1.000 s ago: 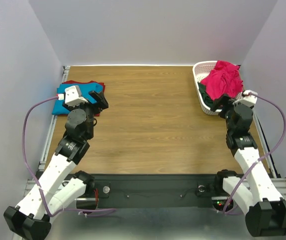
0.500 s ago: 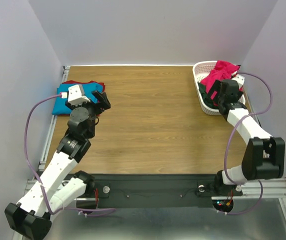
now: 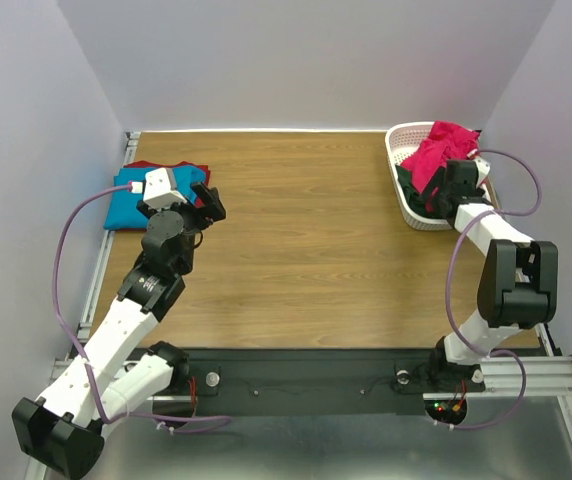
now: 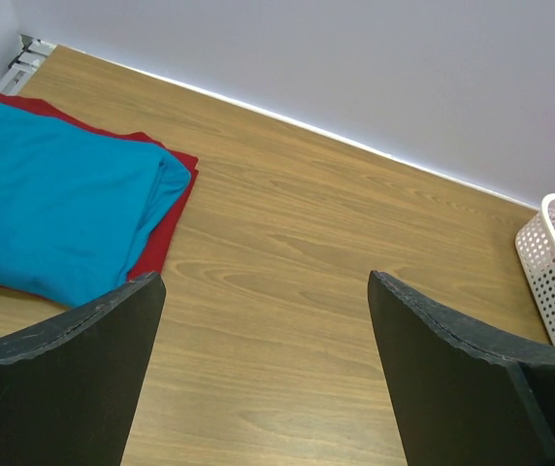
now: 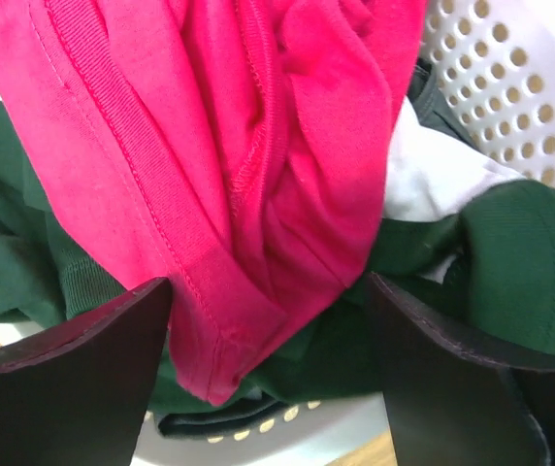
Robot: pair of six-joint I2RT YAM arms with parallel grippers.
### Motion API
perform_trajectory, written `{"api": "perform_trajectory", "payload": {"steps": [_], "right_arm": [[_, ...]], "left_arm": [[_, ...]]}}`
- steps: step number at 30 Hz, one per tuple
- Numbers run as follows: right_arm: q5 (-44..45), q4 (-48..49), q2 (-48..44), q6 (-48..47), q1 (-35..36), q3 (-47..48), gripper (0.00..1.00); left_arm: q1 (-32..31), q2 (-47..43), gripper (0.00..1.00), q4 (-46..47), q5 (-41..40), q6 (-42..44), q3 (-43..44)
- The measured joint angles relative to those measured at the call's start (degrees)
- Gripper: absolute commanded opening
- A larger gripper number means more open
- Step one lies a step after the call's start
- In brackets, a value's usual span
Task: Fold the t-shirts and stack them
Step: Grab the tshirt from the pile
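A folded turquoise-blue t-shirt [image 3: 126,203] [image 4: 54,199] lies on a folded dark red t-shirt [image 3: 147,165] [image 4: 167,223] at the table's far left. My left gripper [image 3: 209,201] [image 4: 268,291] hovers just right of that stack, open, with only bare wood between its fingers. A crumpled crimson-pink t-shirt [image 3: 444,150] [image 5: 229,146] tops the pile in the white basket [image 3: 398,150]. My right gripper [image 3: 436,192] [image 5: 270,291] is down in the basket, open, and a hanging fold of the pink shirt lies between its fingers.
Under the pink shirt the basket also holds a dark green garment [image 5: 515,262] and a white one [image 5: 433,180]. The basket's perforated wall [image 5: 510,68] rises close behind. In the left wrist view the basket [image 4: 549,272] shows at far right. Walls enclose the table.
My right arm moved down into the basket, over the pink shirt, and its jaws have narrowed slightly. My left arm drifted a little right, away from the stack.
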Motion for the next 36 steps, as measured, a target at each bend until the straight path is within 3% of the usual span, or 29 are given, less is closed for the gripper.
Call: {"api": "perform_trajectory", "payload": {"steps": [11,14,19,24,25,26,29,36], "right_arm": [[-2.9,-0.4,1.0,0.2,-0.3,1.1,0.68],[-3.4,-0.5,1.0,0.1,-0.3,1.8,0.61],[-4.7,-0.5,1.0,0.0,-0.3,2.4,0.40],[-5.4,-0.5,1.1,-0.1,-0.3,2.5,0.37],[-5.5,-0.5,1.2,-0.2,-0.3,2.6,0.34],[-5.6,-0.5,1.2,-0.2,-0.3,2.7,0.21],[-6.1,-0.4,1.8,-0.4,-0.3,2.7,0.00],[-7.6,-2.1,0.3,-0.5,-0.3,5.5,0.00]], "left_arm": [[0.0,-0.2,0.98,0.0,0.0,-0.2,0.0],[0.0,-0.2,0.98,0.0,0.0,-0.3,0.0],[0.0,-0.6,0.98,0.0,-0.1,-0.5,0.0],[0.0,-1.4,0.98,0.1,-0.1,-0.6,0.0],[0.0,-1.4,0.98,0.0,-0.1,-0.6,0.0],[0.0,-1.4,0.98,0.0,-0.1,-0.7,0.0],[0.0,-1.5,0.98,0.0,-0.1,-0.7,0.0],[0.0,-1.6,0.98,0.0,-0.1,-0.7,0.0]]}}
